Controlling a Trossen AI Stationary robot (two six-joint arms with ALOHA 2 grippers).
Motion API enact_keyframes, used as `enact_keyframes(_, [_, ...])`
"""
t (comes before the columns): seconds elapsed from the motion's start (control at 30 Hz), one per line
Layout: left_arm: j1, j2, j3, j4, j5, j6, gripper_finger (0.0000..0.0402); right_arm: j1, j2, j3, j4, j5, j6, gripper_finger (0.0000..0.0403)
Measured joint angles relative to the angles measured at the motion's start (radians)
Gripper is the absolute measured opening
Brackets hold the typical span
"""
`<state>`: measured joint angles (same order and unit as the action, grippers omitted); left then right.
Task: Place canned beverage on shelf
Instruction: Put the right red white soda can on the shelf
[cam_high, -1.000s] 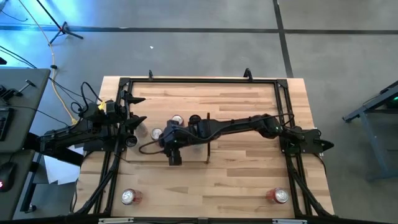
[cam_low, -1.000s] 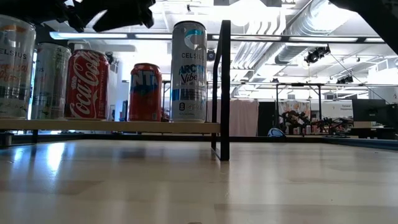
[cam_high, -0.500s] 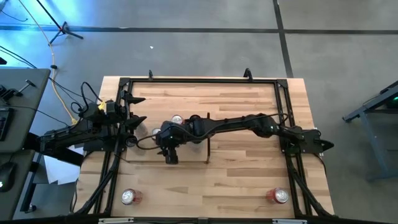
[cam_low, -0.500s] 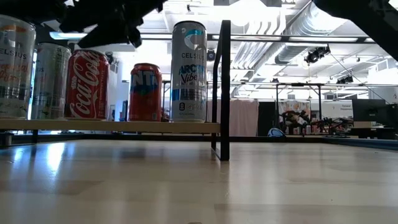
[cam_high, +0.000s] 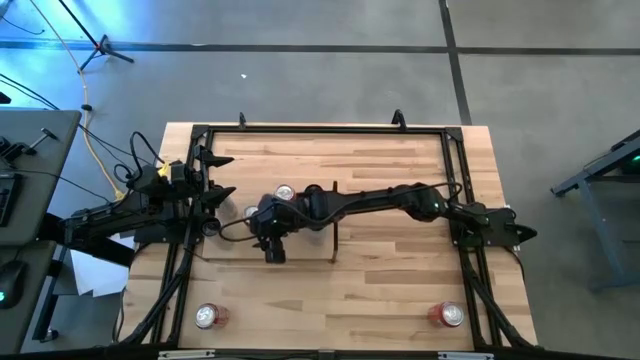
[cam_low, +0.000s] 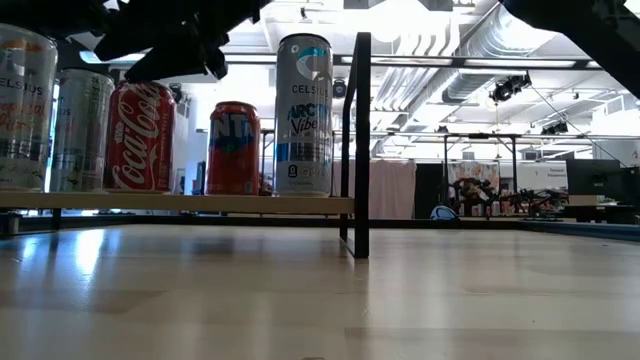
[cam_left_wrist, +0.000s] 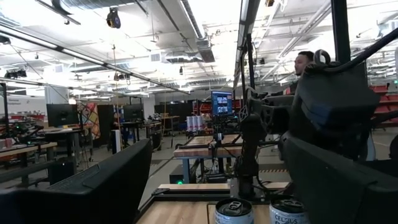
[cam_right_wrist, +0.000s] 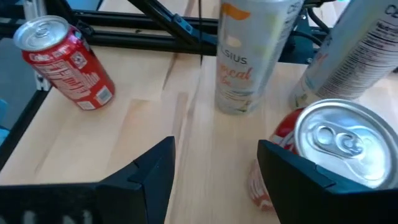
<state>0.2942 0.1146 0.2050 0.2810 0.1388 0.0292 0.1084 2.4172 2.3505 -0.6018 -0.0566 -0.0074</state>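
Observation:
The shelf (cam_high: 308, 246) is a pale-wood panel left of the table's middle, with a dark upright strip (cam_low: 361, 140) on its right edge. Several cans stand upright on it: a red Coca-Cola can (cam_low: 140, 140), two Celsius cans (cam_low: 304, 115) (cam_right_wrist: 249, 56), a red-and-blue can (cam_low: 233, 148) and a silver can (cam_low: 78, 130). My right gripper (cam_high: 272, 248) (cam_right_wrist: 214, 168) hangs open over the shelf with nothing between its fingers. The Coca-Cola can's top (cam_right_wrist: 339, 143) is just outside one finger. My left gripper (cam_high: 218, 197) waits open at the table's left side. My right gripper slants down over the shelf with one finger (cam_right_wrist: 292, 171) close against the Coca-Cola can's side. I cannot tell whether it touches the can. The can stands upright on the shelf, outside the gap.
Two more red cans stand on the table near its front edge, one at the left (cam_high: 207, 317) (cam_right_wrist: 65, 59) and one at the right (cam_high: 450, 315). A black metal frame (cam_high: 320, 128) runs around the tabletop. A person (cam_left_wrist: 303, 62) shows in the room beyond.
My right gripper has sunk a little and shifted toward the table's left edge, coming low over the Coca-Cola can. Its fingers have stayed equally far apart. The cans have not moved.

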Motion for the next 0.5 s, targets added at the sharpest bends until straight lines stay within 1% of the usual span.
enact_keyframes(0.27, [0.0, 0.0, 0.0, 0.0, 0.0, 0.0, 0.0346, -0.02, 0.0, 0.0, 0.0, 0.022, 0.0, 0.0213])
enact_keyframes(0.5, [0.0, 0.0, 0.0, 0.0, 0.0, 0.0, 0.0346, -0.037, 0.0, 0.0, 0.0, 0.022, 0.0, 0.0213])
